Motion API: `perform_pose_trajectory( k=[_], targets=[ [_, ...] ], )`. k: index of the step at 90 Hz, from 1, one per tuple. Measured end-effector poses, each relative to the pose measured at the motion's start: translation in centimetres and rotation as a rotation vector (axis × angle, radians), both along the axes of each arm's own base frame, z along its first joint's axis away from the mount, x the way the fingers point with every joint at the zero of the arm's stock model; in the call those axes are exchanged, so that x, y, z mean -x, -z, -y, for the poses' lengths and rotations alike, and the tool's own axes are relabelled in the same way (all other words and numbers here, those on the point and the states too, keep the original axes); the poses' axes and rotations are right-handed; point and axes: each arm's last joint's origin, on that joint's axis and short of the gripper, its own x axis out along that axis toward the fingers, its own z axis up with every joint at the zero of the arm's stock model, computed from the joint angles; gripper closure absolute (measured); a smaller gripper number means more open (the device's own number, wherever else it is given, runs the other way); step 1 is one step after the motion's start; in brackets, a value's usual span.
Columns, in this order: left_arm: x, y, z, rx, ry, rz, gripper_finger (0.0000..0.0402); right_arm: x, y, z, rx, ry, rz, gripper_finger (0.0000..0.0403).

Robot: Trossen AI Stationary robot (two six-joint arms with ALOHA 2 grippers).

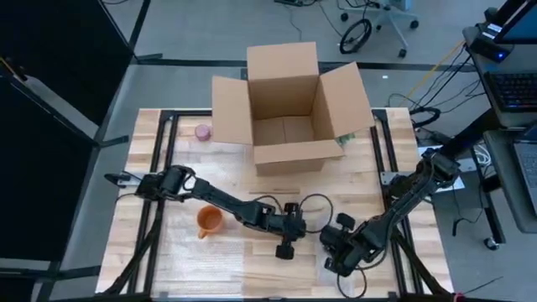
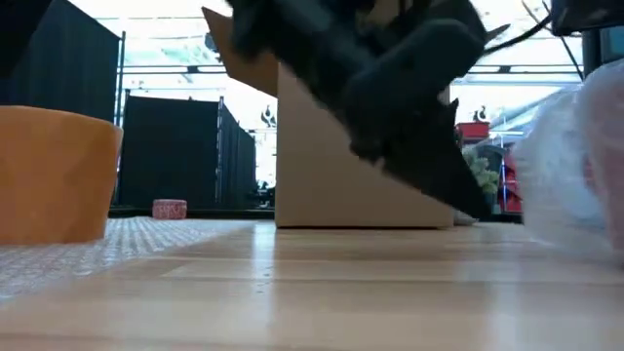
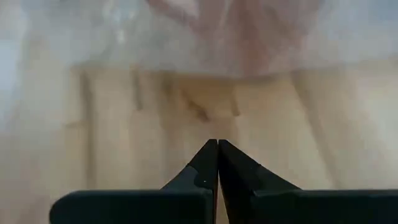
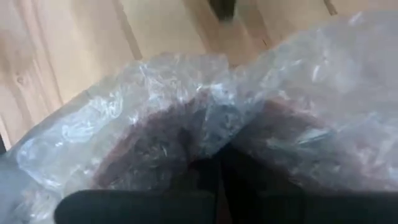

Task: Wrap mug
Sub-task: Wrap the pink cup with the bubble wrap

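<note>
orange mug: upright, unwrapped | left gripper: fingers closed, empty | right gripper: fingers pinching bubble wrap

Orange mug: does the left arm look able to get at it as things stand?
Probably yes. The orange mug stands uncovered on the table beside the left arm, nothing on it. The left gripper, shut, lies past it and would need to draw back.

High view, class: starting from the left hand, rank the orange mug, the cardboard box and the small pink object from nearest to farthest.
Measured from the left hand, low at the table's centre:
1. Orange mug, on the table to its left.
2. Cardboard box, open, at the table's far edge.
3. Small pink object, beside the box's left flap, toward the far left corner.
</note>
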Motion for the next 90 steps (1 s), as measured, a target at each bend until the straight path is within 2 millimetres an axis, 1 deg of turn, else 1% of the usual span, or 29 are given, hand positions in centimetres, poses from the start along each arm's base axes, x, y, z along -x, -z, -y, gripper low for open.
perform_pose_trajectory(
  k=[4,13,24,32,39,54,61,68,78,85,90],
  targets=[
    [-0.1,0.1,-0.2,0.023,0.009,0.034,0.0402,-0.2,0.0,0.1,0.007,-0.037,-0.001,0.0403],
    [-0.1,0.3,-1.0,0.024,-0.001,0.034,0.0402,-0.6,0.0,0.5,0.046,-0.131,-0.005,0.0403],
    [-0.5,0.2,-2.0,0.022,-0.02,0.046,0.0402,-1.1,0.0,0.7,0.135,-0.346,-0.002,0.0403],
    [-0.5,0.3,-2.3,0.02,-0.027,0.034,0.0402,-1.3,-0.3,0.9,0.169,-0.467,-0.01,0.0403],
    [-0.4,0.4,-2.3,0.007,-0.015,0.026,0.0402,-1.4,-0.8,1.0,0.179,-0.517,-0.024,0.0403],
    [-0.4,0.4,-2.2,-0.001,-0.004,0.028,0.0402,-1.4,-2.8,0.8,0.2,-0.551,-0.044,0.0403],
    [-0.4,0.4,-2.3,-0.003,-0.003,0.026,0.0402,-1.4,-4.0,0.8,0.201,-0.522,-0.072,0.0403],
    [-0.3,0.5,-2.3,-0.019,0.008,0.017,0.0402,-1.7,-5.6,0.5,0.174,-0.5,-0.071,0.0399],
    [0.0,0.9,-2.4,-0.036,0.011,-0.034,0.0402,-1.7,-8.2,0.2,0.106,-0.43,-0.095,0.0377],
    [0.3,0.9,-2.7,-0.045,0.007,-0.072,0.0402,-1.2,-10.1,0.0,0.049,-0.355,-0.111,0.0353],
    [0.3,0.8,-2.9,-0.05,-0.003,-0.078,0.0402,-0.4,-11.5,-0.5,0.0,-0.29,-0.093,0.0336]
  ],
)
